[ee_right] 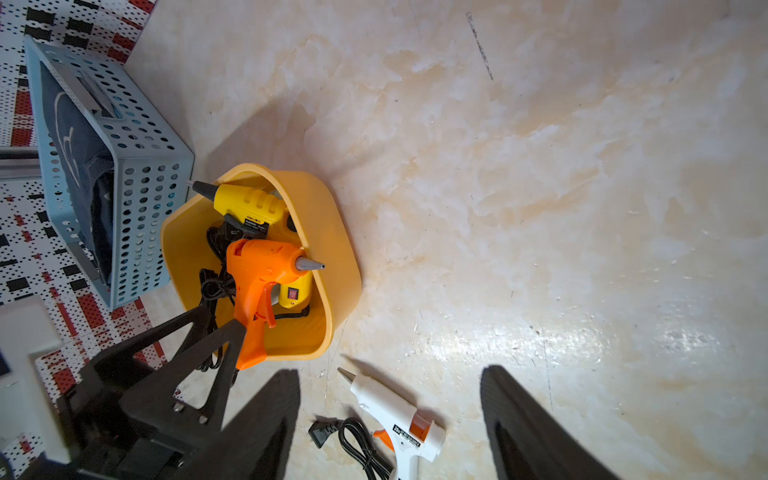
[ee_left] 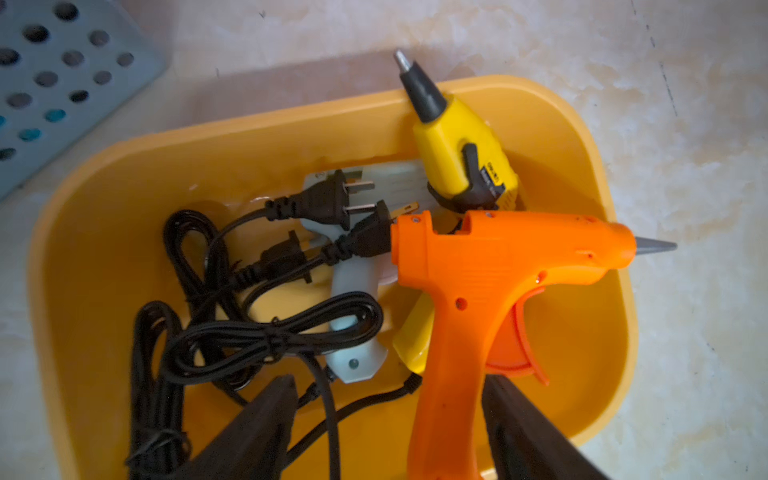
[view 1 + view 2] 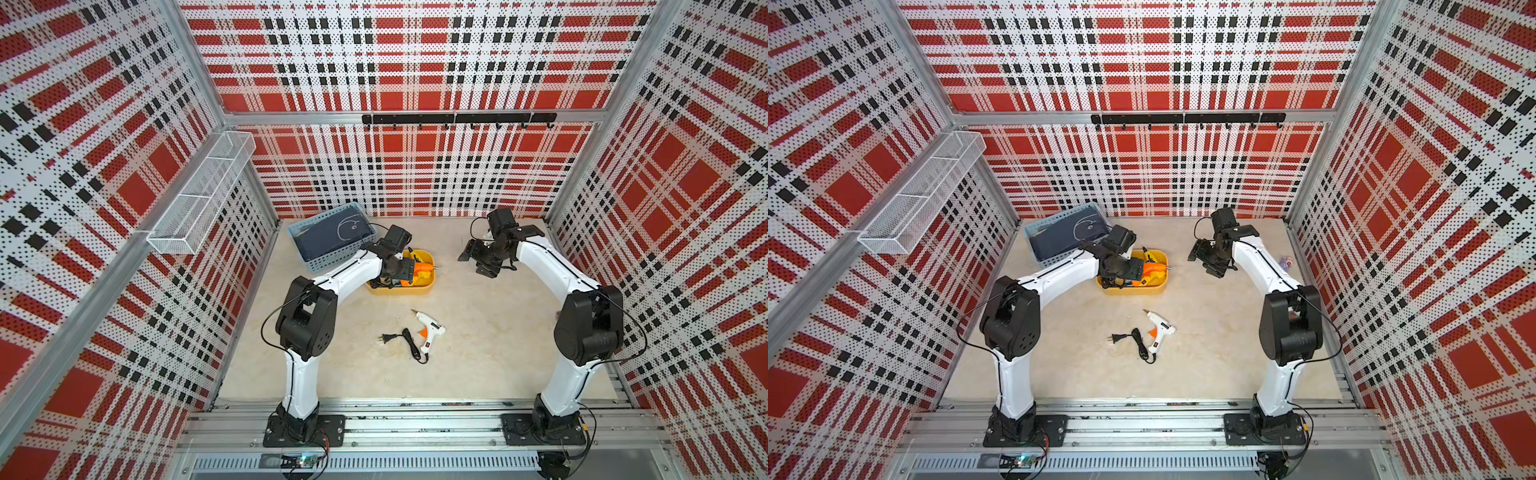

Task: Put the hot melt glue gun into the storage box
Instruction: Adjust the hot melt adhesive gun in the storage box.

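The yellow storage box [image 3: 399, 289] [image 3: 1133, 291] [image 2: 249, 137] [image 1: 332, 232] stands mid-table behind centre. Inside lie an orange glue gun [image 3: 424, 270] [image 2: 498, 257] [image 1: 257, 266], its nozzle over the rim, a yellow glue gun [image 2: 453, 145] [image 1: 249, 205] and tangled black cords. My left gripper [image 3: 411, 274] [image 3: 1138, 272] [image 2: 388, 380] hangs over the box, open. The orange handle stands between its fingers, close against one and clear of the other. A white glue gun [image 3: 432, 330] [image 3: 1160, 330] [image 1: 399, 411] lies on the table nearer the front. My right gripper [image 3: 473, 264] [image 1: 390, 415] hovers open and empty at the back right.
A light-blue lattice basket [image 3: 328, 241] holding dark cloth sits just behind the box on the left. A white wire rack [image 3: 199, 195] hangs on the left wall and a black hook rail [image 3: 457, 119] on the back wall. The white gun's cord and plug [image 3: 388, 338] trail to its left.
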